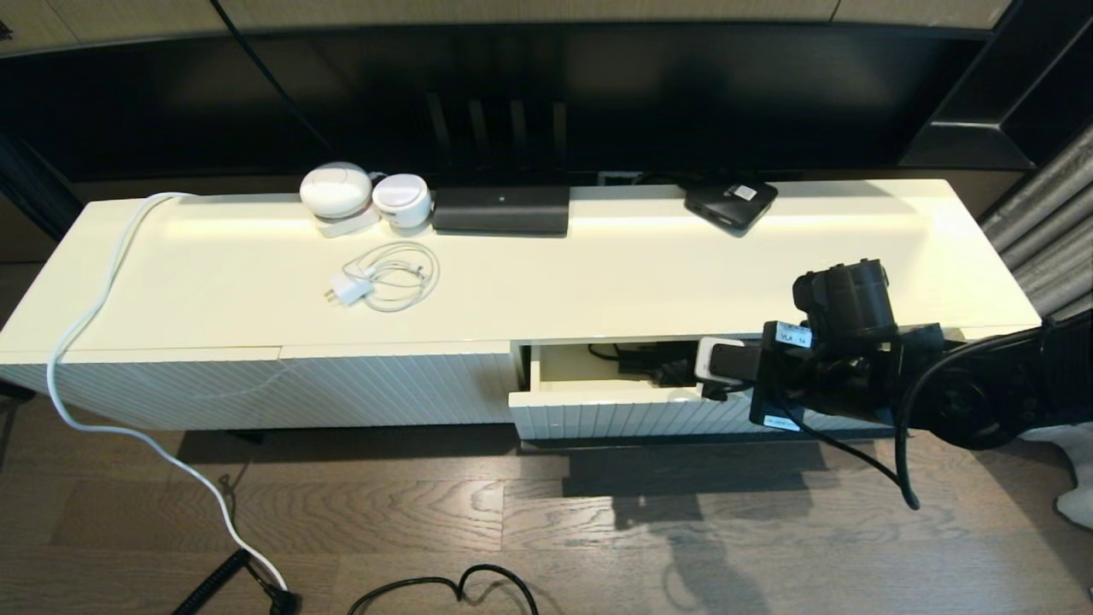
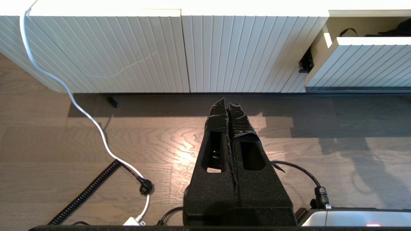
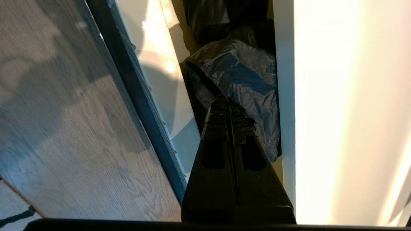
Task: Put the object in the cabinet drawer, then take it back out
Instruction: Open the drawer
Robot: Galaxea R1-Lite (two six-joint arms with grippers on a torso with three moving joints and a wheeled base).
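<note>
Black glossy-fabric folding umbrella [image 3: 244, 73] lies inside half-open cream ribbed drawer [image 1: 615, 414]. Our right claw [image 3: 228, 102] clenched, empty, tips at fabric, reaching over drawer front, probably about to open for retrieval. Our left claw [image 2: 228, 104] clenched, parked above wood floor

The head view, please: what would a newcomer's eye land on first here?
Probably the cabinet drawer, pulled partly open at the low white cabinet's right, with the black umbrella lying inside. The right gripper, fingers shut, reaches into the opening over its glossy fabric. The left gripper hangs shut above the wooden floor.
</note>
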